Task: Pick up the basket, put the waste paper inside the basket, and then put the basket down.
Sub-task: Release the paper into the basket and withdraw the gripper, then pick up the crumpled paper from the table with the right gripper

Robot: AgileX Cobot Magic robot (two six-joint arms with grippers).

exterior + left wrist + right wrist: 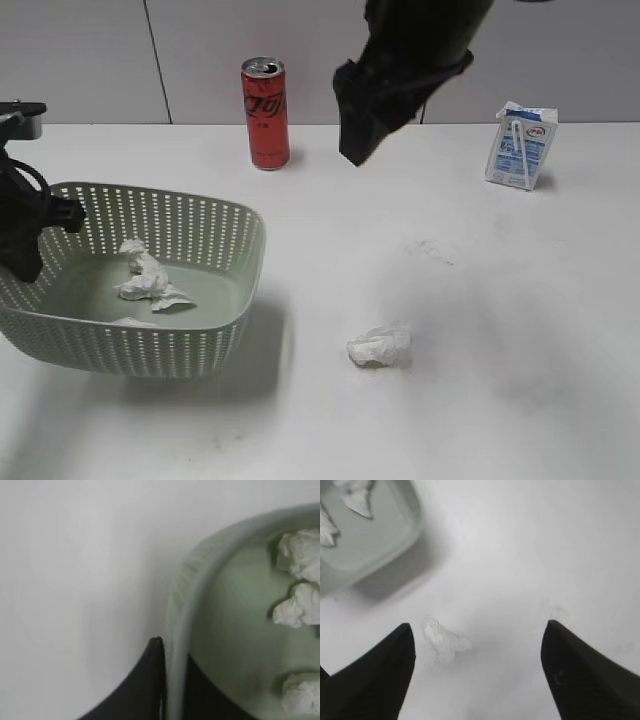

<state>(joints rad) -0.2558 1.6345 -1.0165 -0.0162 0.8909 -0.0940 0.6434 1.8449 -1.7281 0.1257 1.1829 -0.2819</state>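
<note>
I judge the job a bit past halfway. The basket [140, 290] is off the table [520, 400], tilted, its shadow showing underneath, near the left edge toward the front. My left gripper [172, 680] is clamped on its left rim, one finger outside the wall and one inside, as the left wrist view shows. Wads of paper [148, 280] already lie on the basket floor; the left wrist view shows three white lumps, though I cannot tell whether they are separate pieces.

One crumpled wad [380, 346] is left on the table, roughly in the middle and toward the front edge, well apart from the basket. My right gripper [477, 665] hangs high over the table with its fingers spread wide and nothing between them; in its wrist view that wad lies below, nearer the left finger.

Left to do, as I read it: collect the last wad, drop it in, set the basket down.

The basket is pale green plastic, rectangular with rounded corners, its sides pierced with rows of small holes. A red can [265, 112] and a small carton [522, 146] stand along the back edge, untouched.
</note>
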